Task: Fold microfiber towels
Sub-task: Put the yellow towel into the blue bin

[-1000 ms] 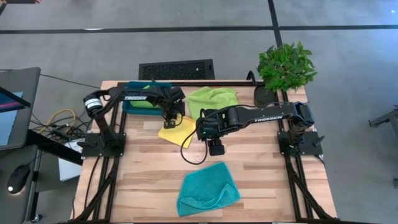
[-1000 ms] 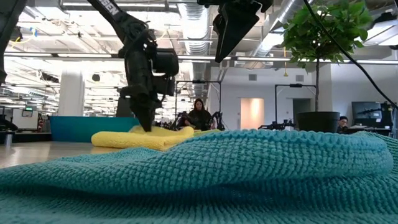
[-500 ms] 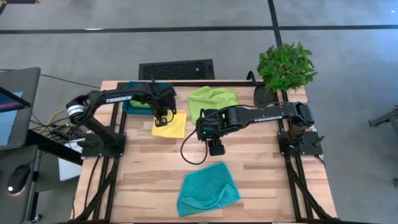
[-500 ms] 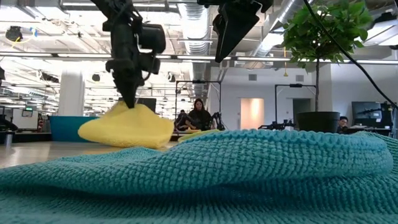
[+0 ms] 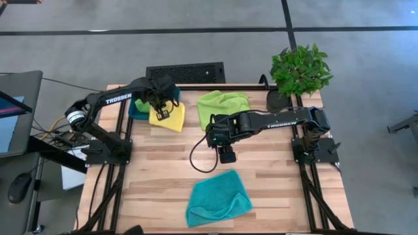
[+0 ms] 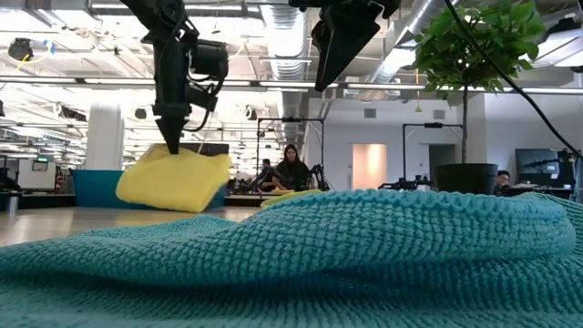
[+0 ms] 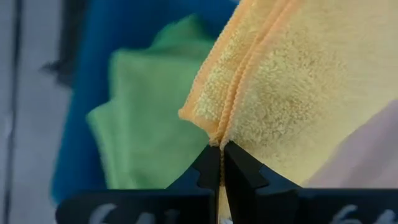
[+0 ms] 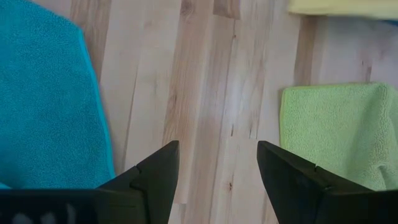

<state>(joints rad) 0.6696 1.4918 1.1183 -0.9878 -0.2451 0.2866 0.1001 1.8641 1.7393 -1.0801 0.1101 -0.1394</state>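
Yellow towel (image 5: 167,115) now lifted toward tray (image 5: 135,110).

My overhead camera looks straight down on the whole counter (image 5: 261,176), with floor all around it. My low camera sits at counter height, pressed close behind the teal towel (image 6: 301,260) (it fills the lower half), facing level into the room. The left wrist camera looks past its closed fingers, very near the yellow towel (image 7: 311,93). The right wrist camera faces down at bare wood between towels. Overhead and low views share the yellow towel; overhead and right wrist share the teal one.
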